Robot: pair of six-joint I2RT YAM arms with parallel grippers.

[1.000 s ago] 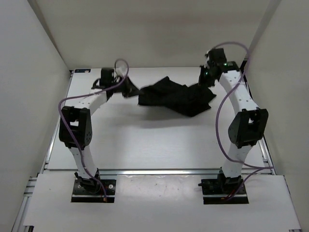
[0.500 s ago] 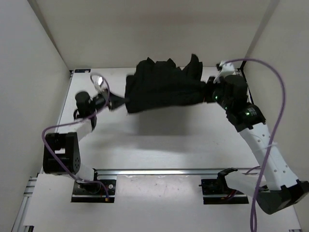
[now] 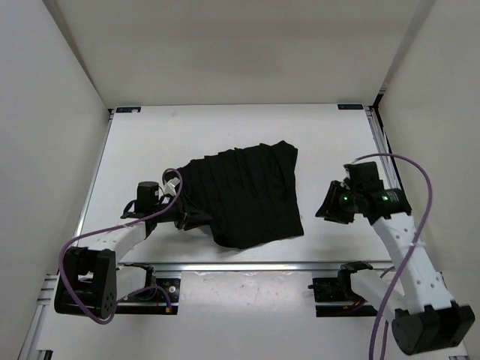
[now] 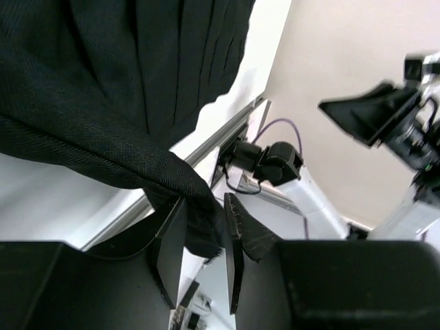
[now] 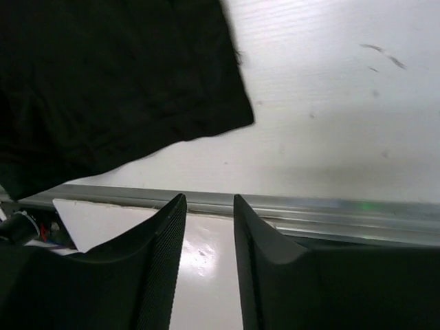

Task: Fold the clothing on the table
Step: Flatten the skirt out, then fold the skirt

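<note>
The black clothing point(image 3: 244, 199) lies spread on the white table point(image 3: 225, 127), near its front edge, with pleat-like wrinkles along its far side. My left gripper point(image 3: 187, 219) is low at the garment's left front corner. In the left wrist view its jaws point(image 4: 204, 206) stand parted, and a limp corner of the clothing point(image 4: 103, 82) still hangs between them. My right gripper point(image 3: 324, 210) hovers to the right of the garment, apart from it. It is open with nothing between its fingers point(image 5: 208, 199); the clothing's corner point(image 5: 103, 82) lies to its upper left.
The aluminium rail point(image 3: 247, 265) runs along the table's front edge, just below the garment and under the right fingers point(image 5: 309, 210). White walls close in the left, right and back. Purple cables loop off both arms.
Both arms swung the lifted garment from the back of the table toward the front and laid it flat. Both grippers have opened, and the right one has drawn away from the cloth.
</note>
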